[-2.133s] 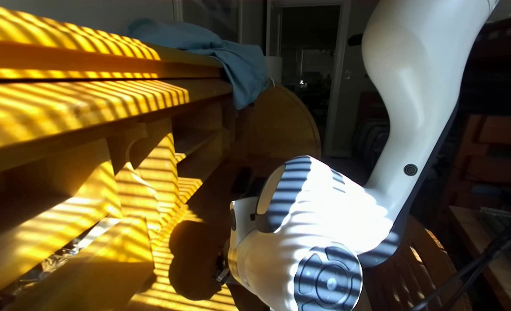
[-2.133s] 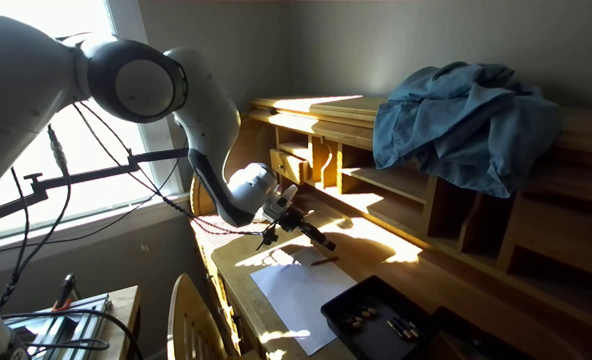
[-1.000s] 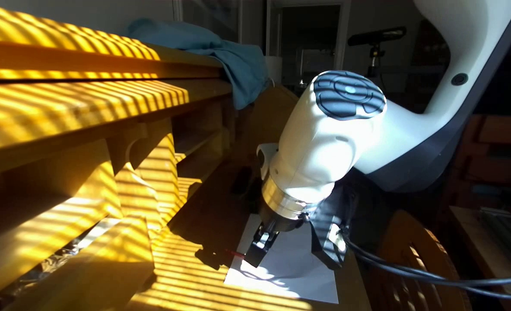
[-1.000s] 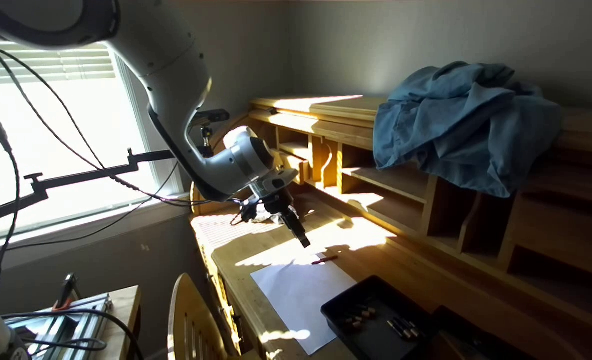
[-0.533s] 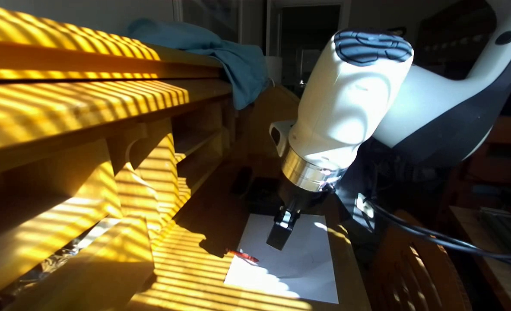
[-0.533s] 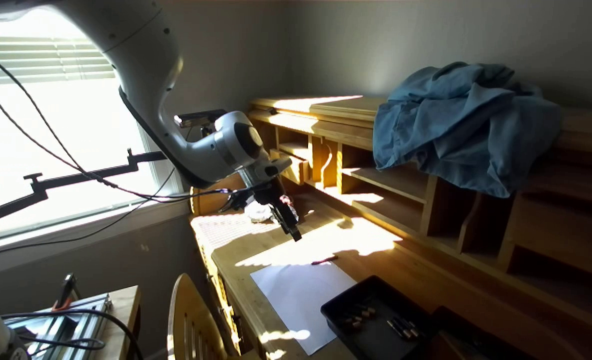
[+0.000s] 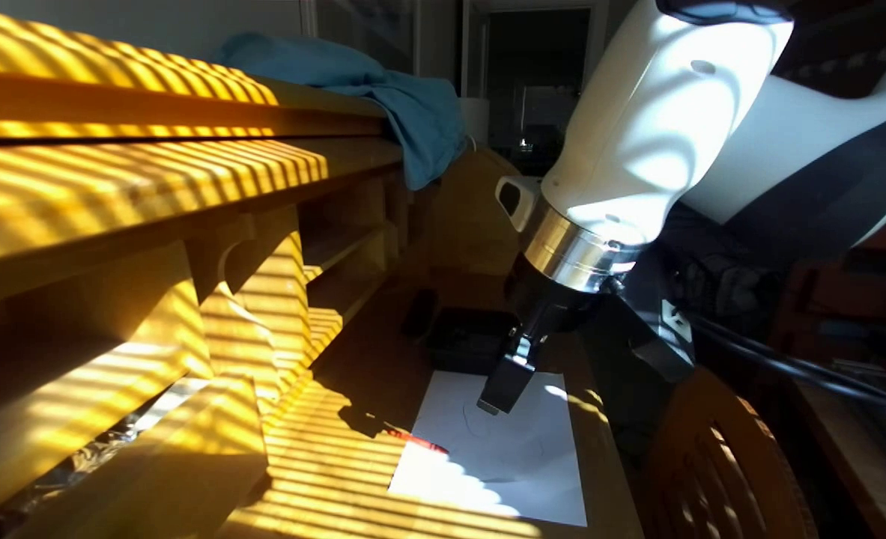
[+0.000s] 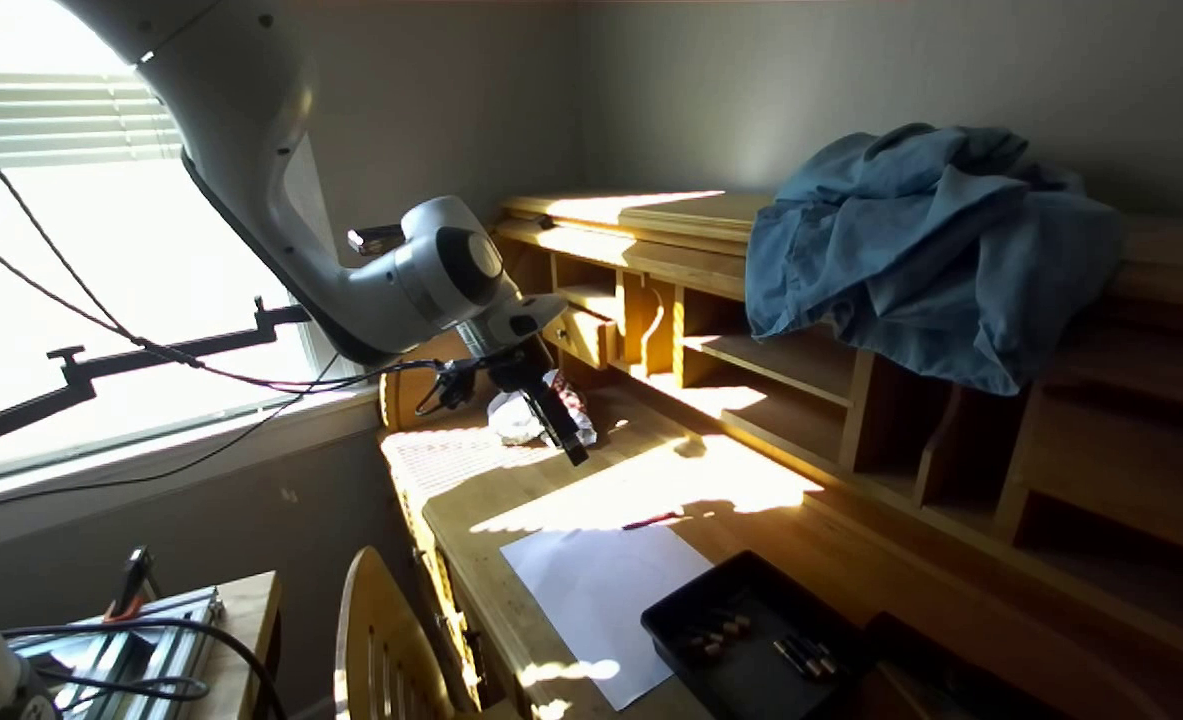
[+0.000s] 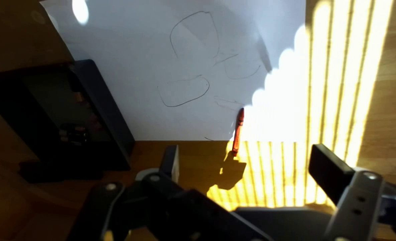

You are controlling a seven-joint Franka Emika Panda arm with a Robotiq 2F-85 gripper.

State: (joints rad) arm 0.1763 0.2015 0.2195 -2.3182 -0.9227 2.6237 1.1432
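My gripper (image 9: 246, 164) stands open in the wrist view, its two fingers wide apart with nothing between them. Past the fingertips, a red crayon (image 9: 238, 132) lies half on a white sheet of paper (image 9: 134, 67) and half on the wooden desk. Thin dark pencil-like lines mark the sheet. From an exterior view, the gripper (image 7: 506, 385) is tilted downward and seems to hover above the paper (image 7: 510, 464), with the crayon (image 7: 418, 442) lower and to its left. Another exterior view has the gripper (image 8: 576, 455) raised over the desk, apart from the crayon (image 8: 649, 521).
Beside the paper sits a black tray (image 8: 673, 660) containing several small dark sticks. Desk cubbyholes (image 8: 791, 370) line the back, with a small drawer (image 8: 579, 335) pulled out. Blue cloth (image 8: 931, 260) drapes over the top. A crumpled white-and-red item (image 8: 516, 418) lies behind the gripper; a chair (image 8: 381, 640) stands in front.
The arm has drawn up and back, away from the cubbyholes, while the gripper has swung to point more steeply down. Its jaws have opened wide. Crayon and paper have stayed in place.
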